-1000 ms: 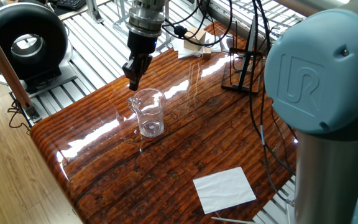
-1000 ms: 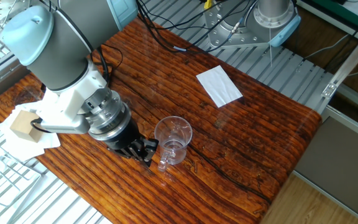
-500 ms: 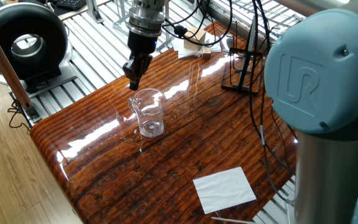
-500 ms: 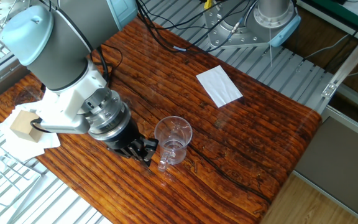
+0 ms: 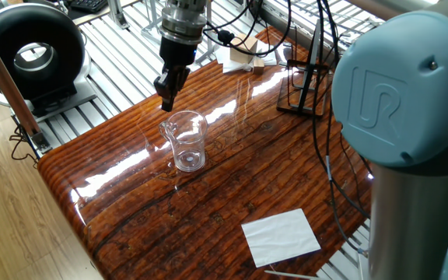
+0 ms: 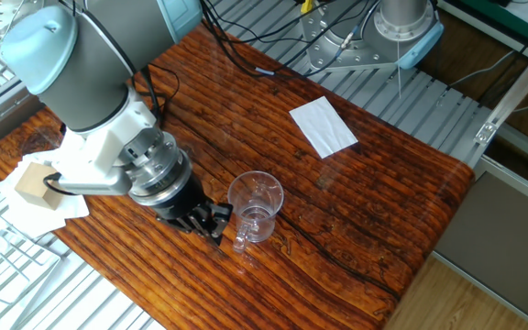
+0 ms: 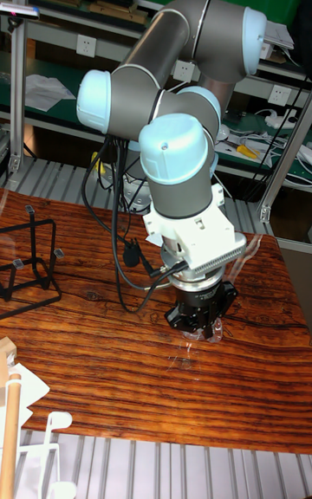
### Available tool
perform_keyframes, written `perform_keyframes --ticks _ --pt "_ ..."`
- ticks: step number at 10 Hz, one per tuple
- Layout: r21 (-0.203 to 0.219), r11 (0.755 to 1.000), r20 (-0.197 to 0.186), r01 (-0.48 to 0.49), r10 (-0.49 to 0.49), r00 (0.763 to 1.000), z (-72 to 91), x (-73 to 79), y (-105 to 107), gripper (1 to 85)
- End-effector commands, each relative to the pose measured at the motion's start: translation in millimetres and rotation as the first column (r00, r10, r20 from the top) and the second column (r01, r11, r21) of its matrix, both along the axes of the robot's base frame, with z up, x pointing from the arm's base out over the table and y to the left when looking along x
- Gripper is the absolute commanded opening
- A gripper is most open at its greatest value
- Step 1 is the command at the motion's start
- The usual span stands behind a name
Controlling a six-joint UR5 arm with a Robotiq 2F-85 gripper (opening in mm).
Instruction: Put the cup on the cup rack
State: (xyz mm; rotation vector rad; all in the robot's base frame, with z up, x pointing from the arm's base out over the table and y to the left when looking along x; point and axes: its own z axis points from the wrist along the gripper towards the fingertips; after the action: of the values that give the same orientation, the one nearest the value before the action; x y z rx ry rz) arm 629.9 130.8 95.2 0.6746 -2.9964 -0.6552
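The clear cup [image 5: 187, 140] stands upright on the wooden table [image 5: 232, 187], its handle toward my gripper. My gripper [image 5: 166, 99] hangs just behind the cup's rim, apart from it, with the fingers pressed together and nothing between them. In the other fixed view the gripper [image 6: 216, 223] is right beside the cup [image 6: 255, 206]. In the tall fixed view the gripper shows below my wrist, and only a bit of the cup [image 7: 199, 334] shows beneath the gripper. The black wire cup rack [image 5: 302, 85] stands at the table's far corner, also seen as the cup rack [image 7: 26, 256] at the left.
A white paper sheet [image 5: 281, 236] lies near the front edge. A wooden block [image 6: 33, 181] rests on papers by the table's edge. Black cables [image 5: 329, 155] hang over the table beside the rack. A black round device [image 5: 29, 50] stands off the table at the left.
My gripper has hardly moved behind the cup. The cup has not moved.
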Motion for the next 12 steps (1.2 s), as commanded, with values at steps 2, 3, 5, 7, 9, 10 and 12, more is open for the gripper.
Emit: perform_keyframes --ticks 2,3,5,7,9,10,12 --pt "0.016 0.997 -0.002 -0.073 0.073 0.997 11.4 -12.0 -2.5 1.0" --pt "0.017 0.996 -0.008 -0.093 0.093 0.996 8.6 -17.7 -3.0 1.0" --pt "-0.020 0.992 -0.010 -0.121 0.121 0.993 2.7 -21.1 -13.0 1.0" --pt "-0.032 0.991 -0.014 -0.127 0.127 0.992 0.5 -22.3 -16.0 1.0" --pt "-0.034 0.992 -0.018 -0.119 0.118 0.993 -0.7 -22.1 -16.1 1.0" --pt "-0.033 0.993 -0.021 -0.111 0.110 0.994 -1.0 -22.2 -15.7 1.0" --pt "-0.025 0.995 -0.029 -0.093 0.092 0.995 0.3 -23.0 -13.4 1.0"
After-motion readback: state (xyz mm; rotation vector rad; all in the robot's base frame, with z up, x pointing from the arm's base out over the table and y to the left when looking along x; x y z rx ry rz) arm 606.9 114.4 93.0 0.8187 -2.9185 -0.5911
